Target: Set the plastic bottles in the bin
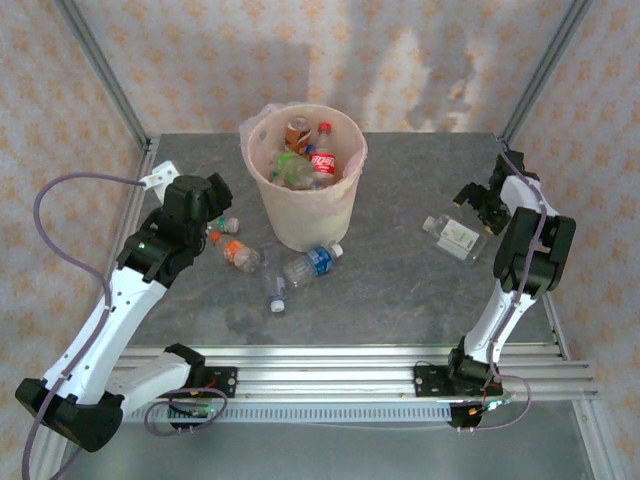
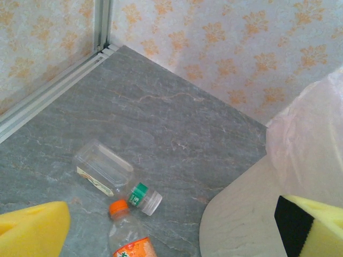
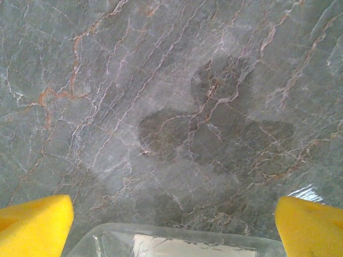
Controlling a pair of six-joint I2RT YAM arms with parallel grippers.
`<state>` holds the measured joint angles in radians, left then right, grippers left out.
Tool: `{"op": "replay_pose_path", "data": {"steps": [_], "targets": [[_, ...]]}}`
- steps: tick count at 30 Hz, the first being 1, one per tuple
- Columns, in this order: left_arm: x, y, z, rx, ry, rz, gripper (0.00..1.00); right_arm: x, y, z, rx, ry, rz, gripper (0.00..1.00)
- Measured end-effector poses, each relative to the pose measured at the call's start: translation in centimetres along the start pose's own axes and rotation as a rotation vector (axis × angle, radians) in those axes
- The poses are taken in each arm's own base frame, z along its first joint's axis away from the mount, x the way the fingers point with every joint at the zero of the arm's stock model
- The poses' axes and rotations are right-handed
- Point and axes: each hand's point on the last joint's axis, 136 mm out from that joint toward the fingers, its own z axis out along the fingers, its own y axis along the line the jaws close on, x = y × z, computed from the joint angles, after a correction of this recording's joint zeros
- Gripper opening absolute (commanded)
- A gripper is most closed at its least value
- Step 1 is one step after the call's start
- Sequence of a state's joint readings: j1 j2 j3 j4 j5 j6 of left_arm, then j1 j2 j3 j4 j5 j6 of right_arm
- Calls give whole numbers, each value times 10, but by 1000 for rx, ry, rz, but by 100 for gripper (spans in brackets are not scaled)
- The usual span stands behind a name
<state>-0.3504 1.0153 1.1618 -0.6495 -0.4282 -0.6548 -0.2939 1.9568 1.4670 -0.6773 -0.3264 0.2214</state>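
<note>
The bin (image 1: 303, 190) stands at mid-table, lined with a pinkish bag and holding several plastic bottles (image 1: 322, 158). More lie on the table to its left and front: a clear green-labelled one (image 1: 225, 226), an orange-labelled one (image 1: 240, 255), a blue-labelled one (image 1: 312, 263) and a small one (image 1: 277, 292). My left gripper (image 1: 212, 200) hovers open above the green-labelled bottle (image 2: 110, 176) and the orange-capped bottle (image 2: 128, 238), next to the bin wall (image 2: 241, 225). At the right, my right gripper (image 1: 468, 205) is open, its yellow pads (image 3: 35, 225) just beside a clear white-labelled bottle (image 3: 177, 243), also seen from above (image 1: 452, 236).
The grey stone tabletop (image 1: 400, 280) is fenced by metal frame posts (image 1: 105, 75) and patterned walls on three sides. A rail (image 2: 48, 96) runs along the table's left edge. The bag's loose plastic (image 2: 311, 150) bulges over the bin rim beside my left gripper.
</note>
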Motion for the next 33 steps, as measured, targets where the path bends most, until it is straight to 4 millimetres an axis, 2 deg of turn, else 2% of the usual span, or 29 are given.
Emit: {"op": "replay_pose_path", "data": {"steps": [2,9,15,23,28,33], "targets": [[4,2,1,-9,10,9,100,5,-1,4,-6,12,15,96],[6,7,1,-31,10,20,100,44,-11,16,-18,104,89,94],[8,11,2,-47,13,29,100,65,-7,4,-84,114,156,92],[25,19,9,-76,47,59,100,121,-7,0,-101,144,192,91],[39,27,15,-100,71,73,100,159,8,-12,-123,148,169,91],[41,31,17,-113,75,64,100,180,11,-29,-141,113,175,92]]}}
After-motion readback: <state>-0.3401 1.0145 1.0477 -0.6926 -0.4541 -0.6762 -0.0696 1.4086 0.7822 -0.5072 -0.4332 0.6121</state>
